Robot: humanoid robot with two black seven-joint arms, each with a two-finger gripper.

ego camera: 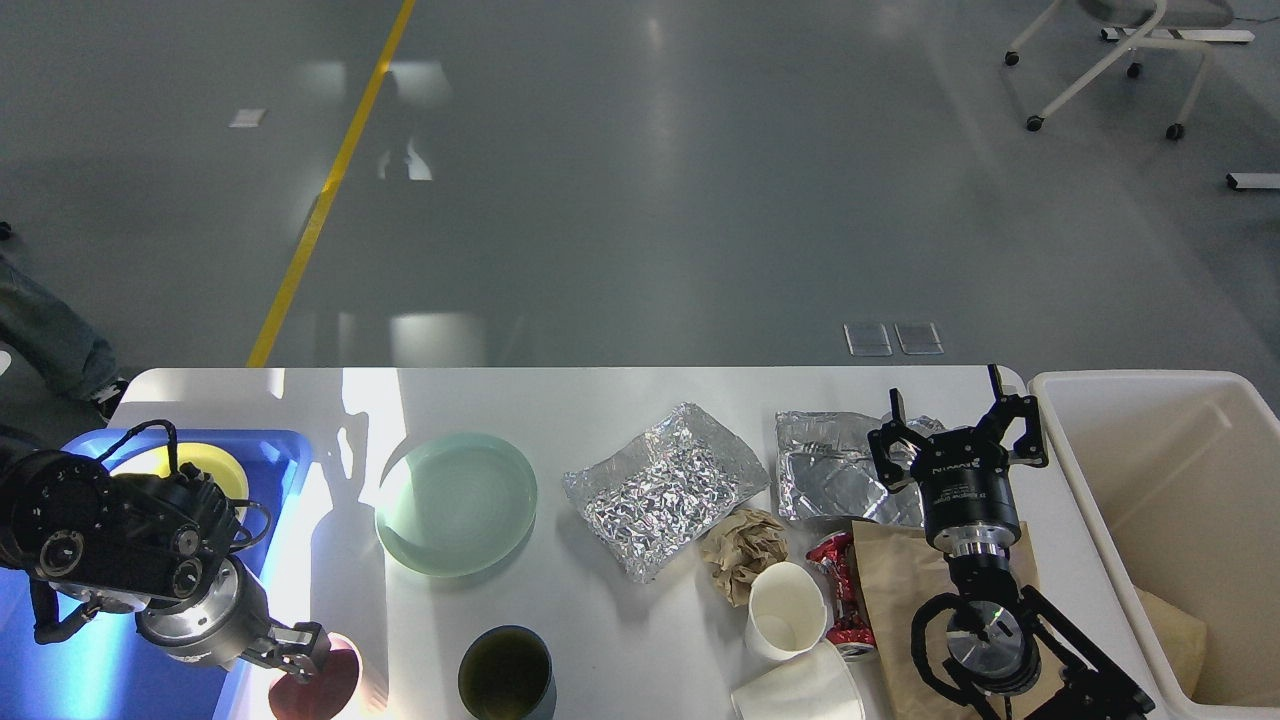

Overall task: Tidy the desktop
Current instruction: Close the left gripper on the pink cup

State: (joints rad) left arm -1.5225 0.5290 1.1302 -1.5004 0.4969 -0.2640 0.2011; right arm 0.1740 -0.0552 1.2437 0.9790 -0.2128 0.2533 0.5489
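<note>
Black left gripper (300,650) at red cup (318,685) rim, opening unclear, right gripper (958,425) wide open, empty

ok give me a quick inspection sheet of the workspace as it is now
Surface: white desktop, sunlit patch at left.
Job's things: green plate, dark cup, red cup; yellow bowl in blue tray.
Clutter: foil sheets, crumpled paper, paper cups, red can, brown bag.
Grippers: left gripper at red cup, state unclear; right gripper open, empty.
Cables: on both arms.
Surroundings: beige bin, chair.
</note>
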